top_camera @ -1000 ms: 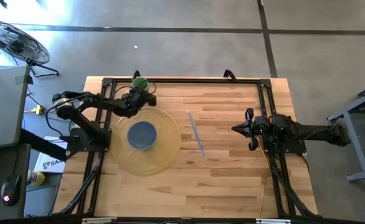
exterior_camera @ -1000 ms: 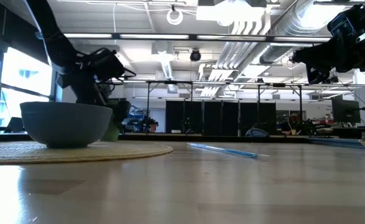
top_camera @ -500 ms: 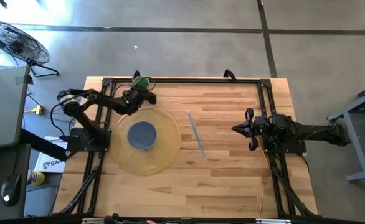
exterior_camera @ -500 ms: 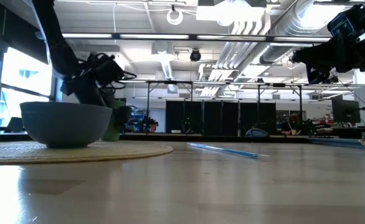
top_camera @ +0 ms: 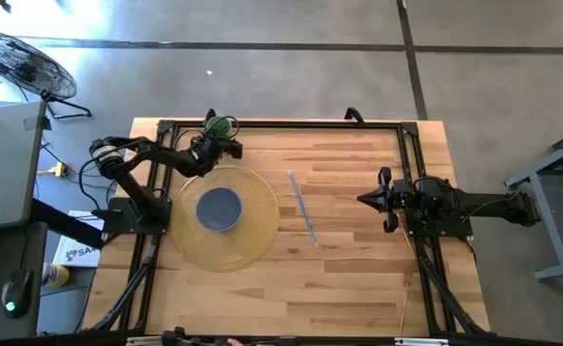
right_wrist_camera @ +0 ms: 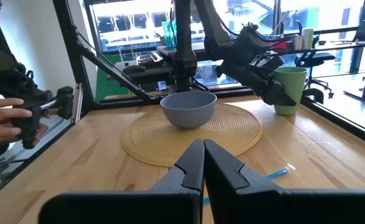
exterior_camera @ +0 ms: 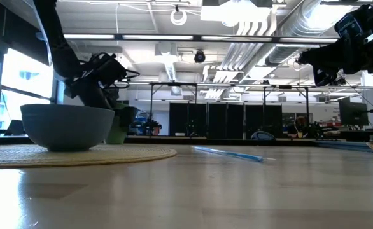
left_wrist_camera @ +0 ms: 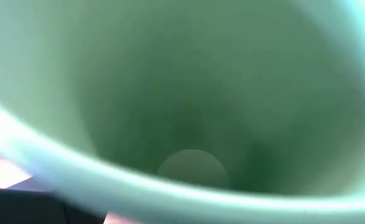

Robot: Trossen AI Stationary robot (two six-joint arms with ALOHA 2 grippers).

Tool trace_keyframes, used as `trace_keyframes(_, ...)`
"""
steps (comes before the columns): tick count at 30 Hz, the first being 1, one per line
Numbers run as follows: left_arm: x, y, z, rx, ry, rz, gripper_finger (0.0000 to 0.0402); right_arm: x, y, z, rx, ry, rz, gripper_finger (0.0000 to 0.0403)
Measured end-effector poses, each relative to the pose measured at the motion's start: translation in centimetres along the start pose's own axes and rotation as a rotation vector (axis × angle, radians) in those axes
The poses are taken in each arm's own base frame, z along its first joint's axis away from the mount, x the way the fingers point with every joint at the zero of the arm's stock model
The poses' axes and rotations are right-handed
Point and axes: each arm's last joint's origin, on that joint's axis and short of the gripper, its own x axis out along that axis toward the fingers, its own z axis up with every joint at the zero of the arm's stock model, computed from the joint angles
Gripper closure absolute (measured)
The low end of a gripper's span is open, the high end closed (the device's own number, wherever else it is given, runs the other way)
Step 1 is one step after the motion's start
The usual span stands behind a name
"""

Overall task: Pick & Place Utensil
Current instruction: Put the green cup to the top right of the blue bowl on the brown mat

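while the left gripper (top_camera: 226,146) hangs right over the green cup (right_wrist_camera: 289,90): its jaws can't be made out
right gripper (top_camera: 371,199): fingers pressed together, empty, well apart from the straw
straw (top_camera: 302,207): flat on the table (top_camera: 358,279), between mat (top_camera: 255,240) and right gripper
bowl (top_camera: 219,209): on the mat

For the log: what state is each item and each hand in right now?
Cup: upright, empty, off the mat.
Bowl: upright on the mat.
Utensil: lying flat on the table, untouched.
Left hand: at the cup.
Right hand: shut, empty, parked.
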Motion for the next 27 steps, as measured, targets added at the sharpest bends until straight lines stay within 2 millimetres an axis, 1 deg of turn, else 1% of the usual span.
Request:
trace_keyframes(5, 0.0, 0.0, 0.4, -0.017, -0.054, 0.036, 0.0009, 0.0, 0.0, 0.0, 0.000, 0.000, 0.000, 0.0402)
trace_keyframes(18, 0.0, 0.0, 0.6, 0.004, -0.083, 0.052, 0.0009, 0.0, 0.0, 0.0, 0.000, 0.000, 0.000, 0.0402)
trace_keyframes(21, 0.5, -0.1, 0.0, 0.018, -0.082, 0.066, 0.0009, 0.0, 0.0, 0.0, 0.000, 0.000, 0.000, 0.0402)
trace_keyframes(24, 1.1, -0.3, -0.8, -0.001, -0.095, 0.035, 0.0009, 0.0, 0.0, 0.0, 0.000, 0.000, 0.000, 0.0402)
trace_keyframes(27, 1.1, -0.1, -1.2, -0.014, -0.131, 0.008, 0.0009, 0.0, 0.0, 0.0, 0.000, 0.000, 0.000, 0.0402)
